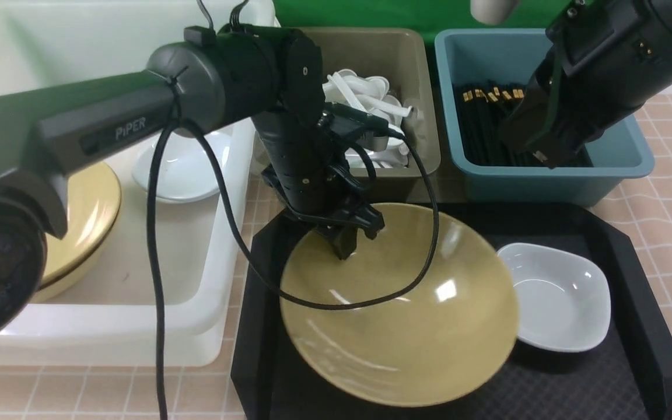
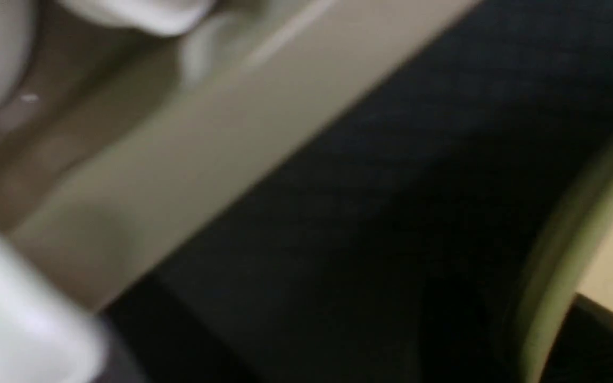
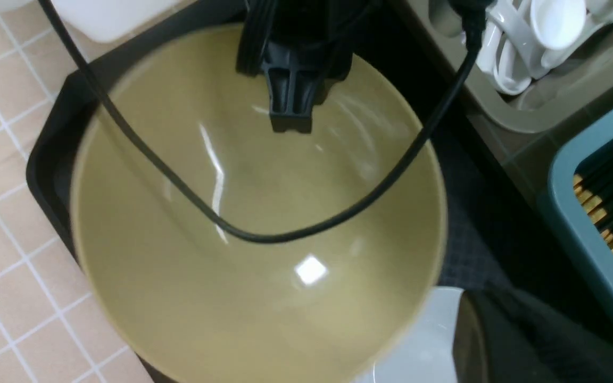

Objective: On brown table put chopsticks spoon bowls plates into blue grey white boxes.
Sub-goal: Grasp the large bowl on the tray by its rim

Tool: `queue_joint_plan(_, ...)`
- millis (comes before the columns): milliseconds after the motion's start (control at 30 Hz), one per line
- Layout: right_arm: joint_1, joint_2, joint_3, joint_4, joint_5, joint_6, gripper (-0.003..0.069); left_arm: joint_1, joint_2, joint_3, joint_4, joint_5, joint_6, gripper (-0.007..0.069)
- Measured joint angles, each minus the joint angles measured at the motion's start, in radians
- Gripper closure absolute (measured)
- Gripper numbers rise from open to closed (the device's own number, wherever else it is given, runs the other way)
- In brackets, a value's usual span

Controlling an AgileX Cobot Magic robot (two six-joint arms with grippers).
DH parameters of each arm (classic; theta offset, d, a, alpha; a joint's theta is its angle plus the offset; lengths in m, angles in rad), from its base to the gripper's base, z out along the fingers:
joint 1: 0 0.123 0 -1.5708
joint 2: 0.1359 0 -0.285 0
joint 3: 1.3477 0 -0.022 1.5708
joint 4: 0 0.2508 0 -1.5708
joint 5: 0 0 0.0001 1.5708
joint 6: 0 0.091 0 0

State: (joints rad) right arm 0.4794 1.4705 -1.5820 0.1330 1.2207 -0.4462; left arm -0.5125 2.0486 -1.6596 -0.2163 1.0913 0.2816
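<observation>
The left gripper (image 1: pixel 354 240) is closing on the far left rim of the mustard-tan bowl (image 1: pixel 406 338), with one finger inside it. This bowl is over the black tray (image 1: pixel 569 391), its hollow side facing up; its outline is longer from far left to near right. A black cable (image 1: pixel 336 304) hangs in a loop across the bowl. Just at right of it, the white dish (image 1: pixel 563 297) lies in the tray, open side up. At far middle, the olive-grey box (image 1: pixel 423 122) holds white spoons (image 1: pixel 371 96), pointing in mixed directions. At its right, the teal-blue box (image 1: pixel 552 175) has black chopsticks (image 1: pixel 479 125), long axis running near to far, the gold-banded ends to the far side. The right gripper (image 1: pixel 541 153) is shut, above this box. At left, the large white box (image 1: pixel 196 321) contains stacked tan bowls (image 1: pixel 88 204) and, right of them, white dishware (image 1: pixel 187 166). The label on the left arm (image 1: pixel 56 125) reads "PiPER". The brown table (image 1: pixel 671 216) shows white grid lines.
</observation>
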Motion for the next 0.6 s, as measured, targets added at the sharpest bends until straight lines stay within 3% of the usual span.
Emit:
queue_joint_plan(400, 0.000, 0.000, 0.000, 0.000, -0.002, -0.003, 0.0618, 0.001, -0.060, 0.000, -0.051, 0.020, 0.056, 0.0603)
queue_joint_plan(600, 0.000, 0.000, 0.000, 0.001, -0.049, -0.003, 0.0616, 0.089, -0.221, 0.000, -0.116, 0.069, 0.113, 0.0599)
